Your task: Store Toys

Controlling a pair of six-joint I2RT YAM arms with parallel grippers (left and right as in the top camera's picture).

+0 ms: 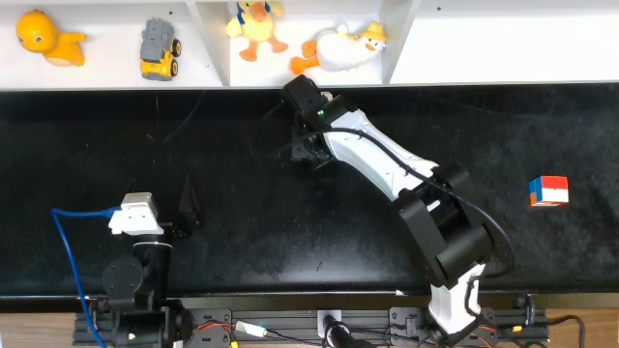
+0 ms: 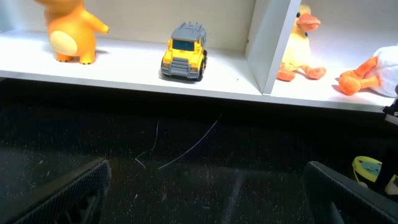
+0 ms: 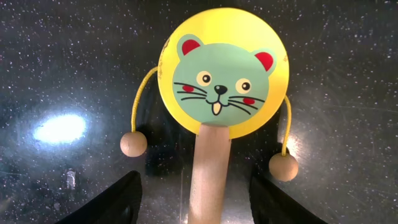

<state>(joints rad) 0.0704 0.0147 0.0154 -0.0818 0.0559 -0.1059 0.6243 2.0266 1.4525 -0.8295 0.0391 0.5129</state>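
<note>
Cat-face rattle flat on black table near the shelf, right hand about half open astride its handle, not touching, left hand open, empty, facing truck on shelf.

A toy rattle drum is lying flat on the black speckled tabletop, its round yellow face showing a green cat with red ears and whiskers. Its wooden handle is pointing toward the right gripper and lying between the fingers, which are standing about half open and not touching it. Two wooden beads on yellow cords are resting on the tabletop, one on either side of the handle. A bright glare is shining off the tabletop near one of them.
</note>
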